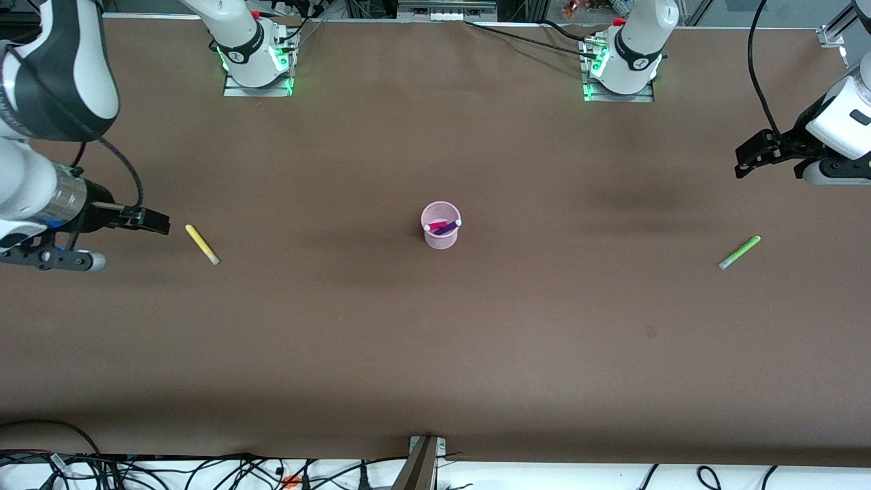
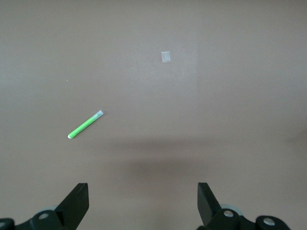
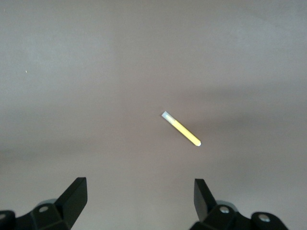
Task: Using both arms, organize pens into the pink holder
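pens' lower ends hidden in pink holder (image 1: 441, 235) (two inside), both arms cropped

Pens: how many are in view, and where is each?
4: magenta-pink pen and dark purple pen inside the pink holder; yellow pen toward the right arm's end; light green pen toward the left arm's end.

No text, label, brand, number or sign can be read on anything in view.
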Available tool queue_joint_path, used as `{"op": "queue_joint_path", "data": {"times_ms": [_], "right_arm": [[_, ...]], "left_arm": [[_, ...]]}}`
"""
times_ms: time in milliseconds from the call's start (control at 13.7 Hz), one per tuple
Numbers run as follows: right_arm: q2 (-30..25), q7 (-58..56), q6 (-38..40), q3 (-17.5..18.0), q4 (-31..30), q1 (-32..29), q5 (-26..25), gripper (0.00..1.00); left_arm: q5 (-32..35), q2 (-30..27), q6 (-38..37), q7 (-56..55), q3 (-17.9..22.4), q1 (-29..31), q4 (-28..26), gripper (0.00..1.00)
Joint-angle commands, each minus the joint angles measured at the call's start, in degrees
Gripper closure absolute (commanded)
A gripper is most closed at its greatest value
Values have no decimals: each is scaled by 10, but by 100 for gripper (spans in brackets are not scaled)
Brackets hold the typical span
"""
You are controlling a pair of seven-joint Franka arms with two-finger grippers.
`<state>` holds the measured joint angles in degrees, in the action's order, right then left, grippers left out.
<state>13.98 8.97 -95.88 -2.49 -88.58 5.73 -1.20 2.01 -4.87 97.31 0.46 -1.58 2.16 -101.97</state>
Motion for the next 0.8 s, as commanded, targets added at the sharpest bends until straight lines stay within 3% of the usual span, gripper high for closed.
{"op": "queue_joint_path", "data": {"times_ms": [0,732], "right_arm": [[-38,-7,-23,-1,-45,3,3,1],[-37,-6,-18,-9,-38,0,1,0]], "left_arm": [[-3,12,-14,10,-1,-2,23,0],[-3,20,-10,6,-1,-7,27,0]]}}
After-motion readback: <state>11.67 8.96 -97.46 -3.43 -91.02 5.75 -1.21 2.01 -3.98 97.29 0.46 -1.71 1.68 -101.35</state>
